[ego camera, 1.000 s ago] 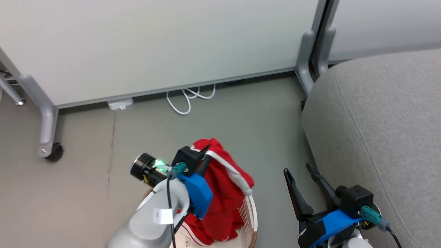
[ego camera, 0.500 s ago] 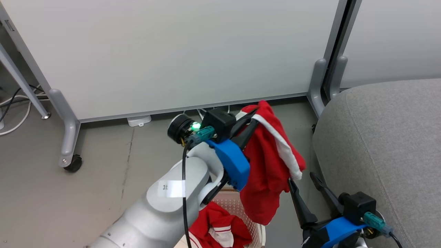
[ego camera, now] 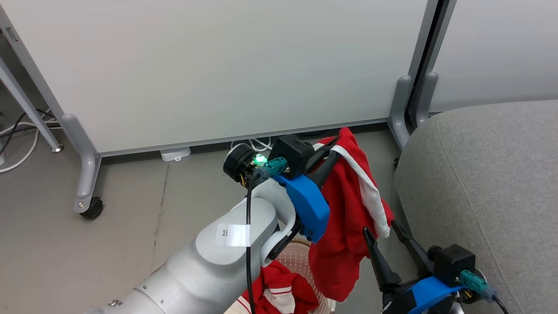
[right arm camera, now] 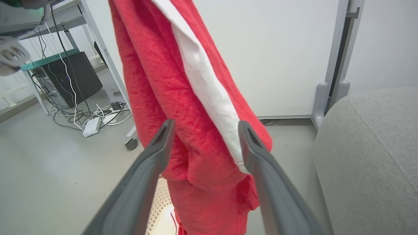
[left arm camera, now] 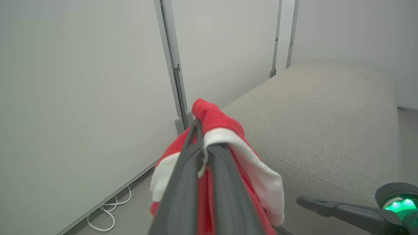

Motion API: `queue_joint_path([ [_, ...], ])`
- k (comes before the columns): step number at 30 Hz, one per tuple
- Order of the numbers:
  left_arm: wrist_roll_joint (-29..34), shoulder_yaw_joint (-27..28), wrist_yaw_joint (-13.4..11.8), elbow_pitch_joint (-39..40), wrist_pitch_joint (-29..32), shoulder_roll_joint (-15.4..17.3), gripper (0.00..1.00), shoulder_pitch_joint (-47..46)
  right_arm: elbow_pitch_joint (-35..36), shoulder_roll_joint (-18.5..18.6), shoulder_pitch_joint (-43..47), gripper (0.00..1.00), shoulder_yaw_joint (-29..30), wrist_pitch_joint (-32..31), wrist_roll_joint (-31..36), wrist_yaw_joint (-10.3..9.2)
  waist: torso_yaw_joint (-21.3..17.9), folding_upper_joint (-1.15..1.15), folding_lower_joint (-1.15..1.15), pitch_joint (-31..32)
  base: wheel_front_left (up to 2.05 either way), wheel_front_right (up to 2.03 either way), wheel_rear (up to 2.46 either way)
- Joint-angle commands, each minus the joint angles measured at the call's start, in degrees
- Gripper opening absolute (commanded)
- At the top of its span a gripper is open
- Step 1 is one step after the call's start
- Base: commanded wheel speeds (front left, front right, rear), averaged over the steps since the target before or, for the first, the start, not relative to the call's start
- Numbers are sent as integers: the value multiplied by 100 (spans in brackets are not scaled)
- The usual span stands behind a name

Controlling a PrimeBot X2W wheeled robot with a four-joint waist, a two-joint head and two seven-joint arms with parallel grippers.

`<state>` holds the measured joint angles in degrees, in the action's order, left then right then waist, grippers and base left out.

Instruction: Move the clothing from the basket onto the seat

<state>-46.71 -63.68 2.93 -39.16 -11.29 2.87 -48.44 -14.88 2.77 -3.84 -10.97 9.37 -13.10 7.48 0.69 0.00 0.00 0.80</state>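
**A:** Left gripper (ego camera: 335, 148)?

**B:** Centre of the head view, clenched on a red garment (ego camera: 348, 209). Pinches a fold with white trim right at the fingertips. In the left wrist view, fingers pressed together, cloth bulging out on either side.

**A:** And the cloth itself?

**B:** Hangs loose below the grip, down toward the lower middle of the frame. Hem low beside the right rim of the basket (ego camera: 298, 263); touching or not, impossible to tell.

**A:** Right gripper (ego camera: 380, 226)?

**B:** Lower right of the head view, spread wide, grasping nothing. Points up at the hanging cloth. In the right wrist view, garment framed between both fingers, contact unclear.

**A:** Anything in the basket?

**B:** Another red garment (ego camera: 279, 288) with white stripes, crumpled at the bottom edge of the frame, partly hidden behind the pale forearm (ego camera: 226, 261).

**A:** Seat (ego camera: 479, 183)?

**B:** Takes up the right side of the head view. Grey, rounded at the edge, with a seam running along it. Just right of the hanging garment, apart from it.

**A:** Farther out?

**B:** White panels (ego camera: 218, 65) on grey legs across the top, one castor (ego camera: 92, 208) at the left. Looped white cable (ego camera: 255, 144) at their foot, grey floor (ego camera: 130, 244) on the left.
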Motion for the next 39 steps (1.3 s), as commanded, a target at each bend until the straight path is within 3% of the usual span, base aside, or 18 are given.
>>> queue_joint_path([
  [1,-44,-59,-40,-43,-44,3,0,-118,26,20,39,100,-17,-32,26,3,-2,0,0,-12,0,0,0],
  [18,-537,-605,-122,-113,-227,3,0,-337,-586,21,-1107,100,-419,-418,287,3,-8,0,0,-93,0,0,0],
  [38,-826,-905,-36,-42,-229,2,0,-362,-2129,21,-2271,100,-859,-27,6,3,93,0,0,-39,0,0,0],
  [39,-835,-912,-34,-37,-230,1,0,-359,-2191,21,-2305,75,-882,-9,-31,3,96,0,0,-32,0,0,0],
])
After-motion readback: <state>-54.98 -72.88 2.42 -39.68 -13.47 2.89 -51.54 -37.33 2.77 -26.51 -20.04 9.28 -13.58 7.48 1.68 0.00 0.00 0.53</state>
